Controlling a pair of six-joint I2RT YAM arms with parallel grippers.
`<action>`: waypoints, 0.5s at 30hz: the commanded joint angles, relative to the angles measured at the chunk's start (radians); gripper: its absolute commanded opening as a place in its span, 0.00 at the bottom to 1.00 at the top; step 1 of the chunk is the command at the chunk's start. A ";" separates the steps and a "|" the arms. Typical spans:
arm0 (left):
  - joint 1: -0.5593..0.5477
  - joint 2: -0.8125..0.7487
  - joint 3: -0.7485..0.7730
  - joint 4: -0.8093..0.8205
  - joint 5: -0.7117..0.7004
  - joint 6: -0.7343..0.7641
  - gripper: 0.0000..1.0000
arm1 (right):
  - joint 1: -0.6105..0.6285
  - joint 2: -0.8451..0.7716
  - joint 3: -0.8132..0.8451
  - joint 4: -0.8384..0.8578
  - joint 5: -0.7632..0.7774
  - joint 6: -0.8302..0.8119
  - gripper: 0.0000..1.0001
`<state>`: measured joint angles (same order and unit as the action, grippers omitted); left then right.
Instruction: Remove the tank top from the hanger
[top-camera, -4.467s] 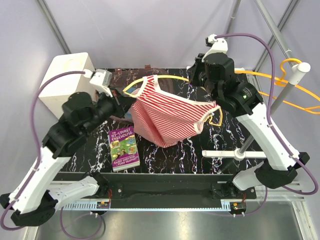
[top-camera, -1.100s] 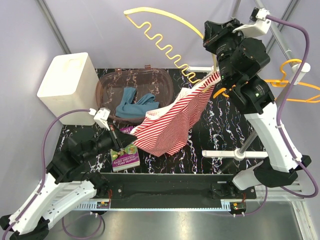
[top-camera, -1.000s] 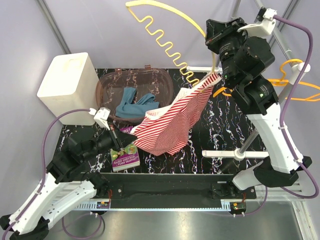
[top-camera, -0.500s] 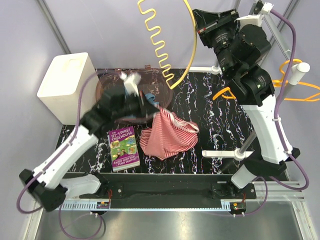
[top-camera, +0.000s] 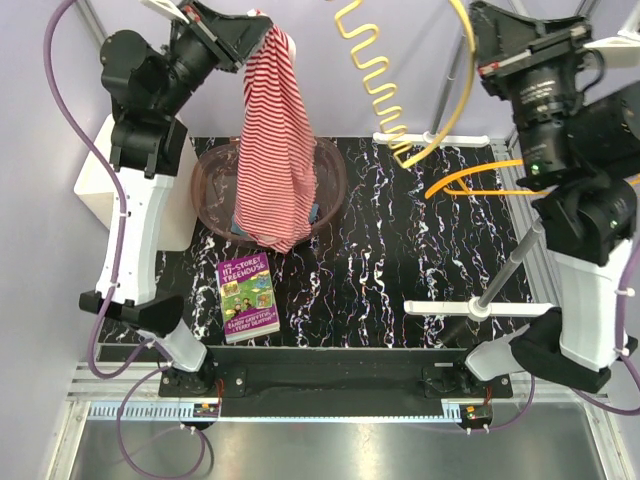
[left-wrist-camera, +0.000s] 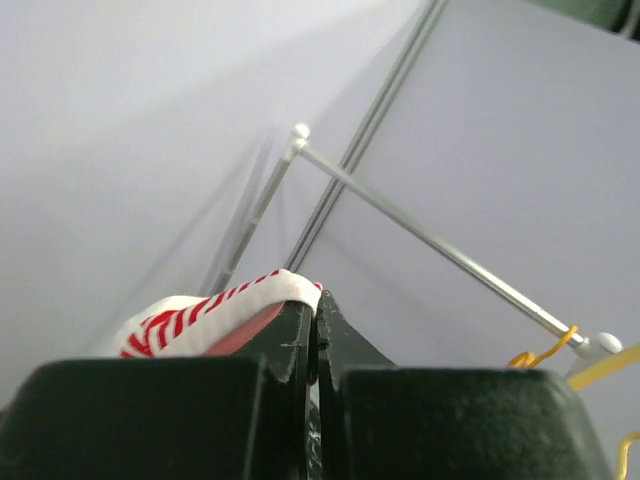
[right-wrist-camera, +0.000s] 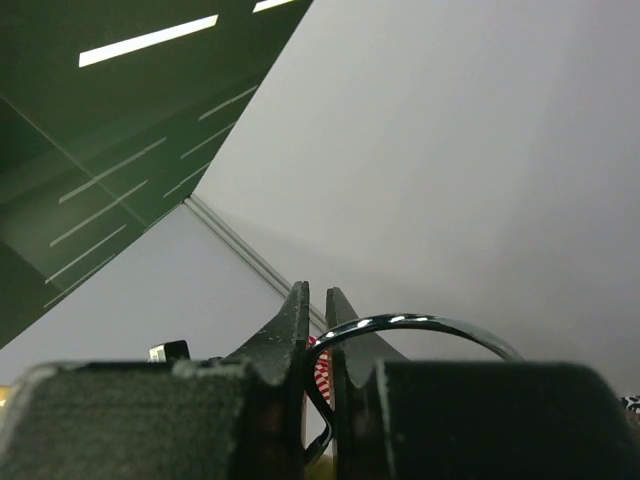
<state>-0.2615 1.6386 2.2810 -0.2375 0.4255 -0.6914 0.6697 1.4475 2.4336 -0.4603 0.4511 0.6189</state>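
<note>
High over the far left of the table, the left gripper (top-camera: 258, 25) has its fingers pressed together on the top edge of the tank top (top-camera: 275, 140). The wrist view shows a fold of white-bound, red-striped cloth pinched at the fingertips. From that grip the garment hangs straight down as one long, narrow, gathered drape. Its red and white stripes run crosswise, and it widens a little toward the bottom. Its lower part hangs in front of the brown basket (top-camera: 215, 190), and its tip shows just past the basket's near rim, above the marbled table (top-camera: 400, 260) and near the purple book (top-camera: 247, 298).

Well apart, at the upper right, the right gripper (top-camera: 485, 35) is nearly closed on the chrome hook (right-wrist-camera: 420, 325) of the yellow hanger (top-camera: 385, 75). The hanger's wavy bar and curved arm slant down bare, with no cloth on them. An orange hanger (top-camera: 470, 180) hangs beside the white rack pole (top-camera: 505, 270).
</note>
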 joint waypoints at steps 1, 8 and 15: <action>0.108 0.072 0.086 0.213 0.140 -0.131 0.00 | -0.005 -0.022 -0.013 0.046 0.024 -0.074 0.00; 0.212 0.216 0.189 0.400 0.213 -0.272 0.00 | -0.005 -0.026 -0.031 0.041 0.011 -0.111 0.00; 0.260 0.313 0.181 0.366 0.286 -0.238 0.00 | -0.005 -0.018 -0.053 0.034 -0.011 -0.097 0.00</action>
<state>-0.0174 1.9289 2.4351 0.0643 0.6170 -0.9264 0.6682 1.4353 2.3829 -0.4622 0.4526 0.5201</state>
